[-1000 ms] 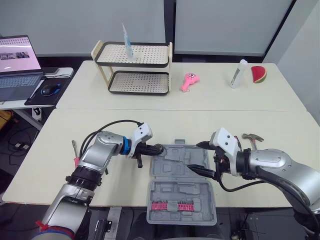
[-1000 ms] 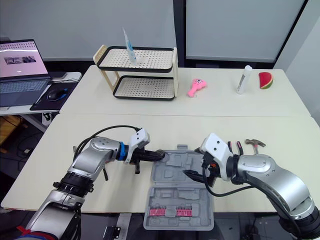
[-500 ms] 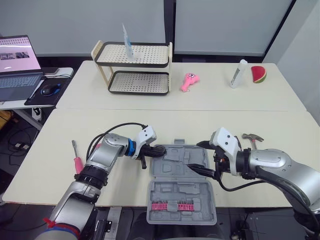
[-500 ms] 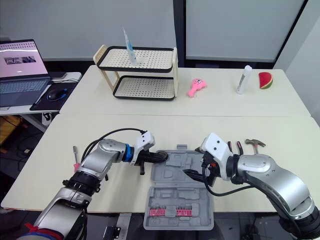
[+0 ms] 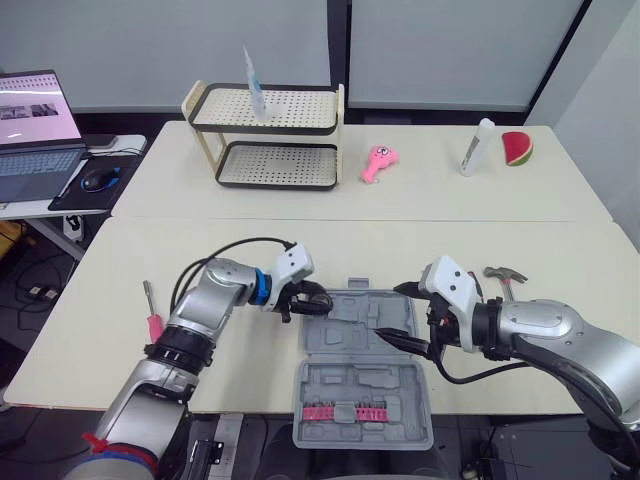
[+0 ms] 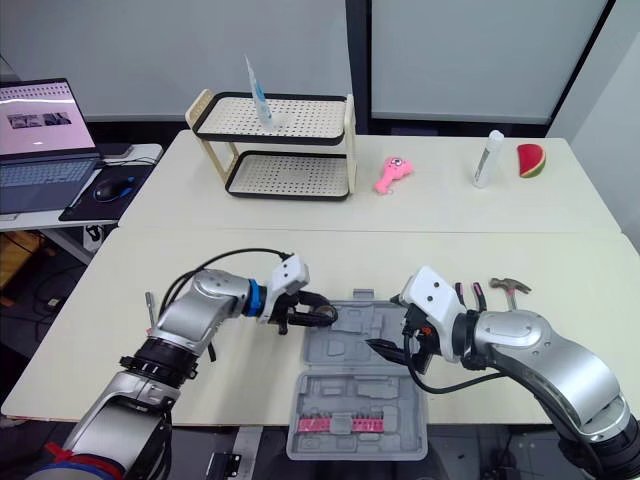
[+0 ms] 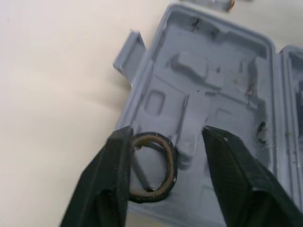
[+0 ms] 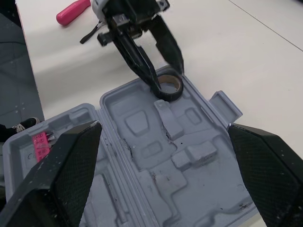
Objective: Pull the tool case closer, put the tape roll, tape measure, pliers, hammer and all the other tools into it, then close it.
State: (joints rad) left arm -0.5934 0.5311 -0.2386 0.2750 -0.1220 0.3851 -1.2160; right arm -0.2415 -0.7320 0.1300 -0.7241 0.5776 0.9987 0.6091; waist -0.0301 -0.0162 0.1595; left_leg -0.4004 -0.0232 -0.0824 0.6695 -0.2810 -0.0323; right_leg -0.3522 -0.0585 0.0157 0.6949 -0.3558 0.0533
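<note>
light: bright, even, from above | shadows: soft and faint under the left pincer (image 5: pixel 316 300) | glare: table (image 7: pixel 47 71) beside it looks washed out | blur: its fingers (image 7: pixel 111 189) fuzzy up close

Office-like test room. Pale cream tables (image 5: pixel 420 215) pushed together; open grey laptop (image 5: pixel 35 130), dark mouse (image 5: pixel 100 180) on side desk far left of left gripper (image 5: pixel 310 300); frosted glass partition panels (image 5: pixel 450 50) beyond.

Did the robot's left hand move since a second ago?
Yes. The left gripper has slid slightly to the robot's right, toward the tool case, and the tape roll lies between its open fingers at the case's corner.
</note>
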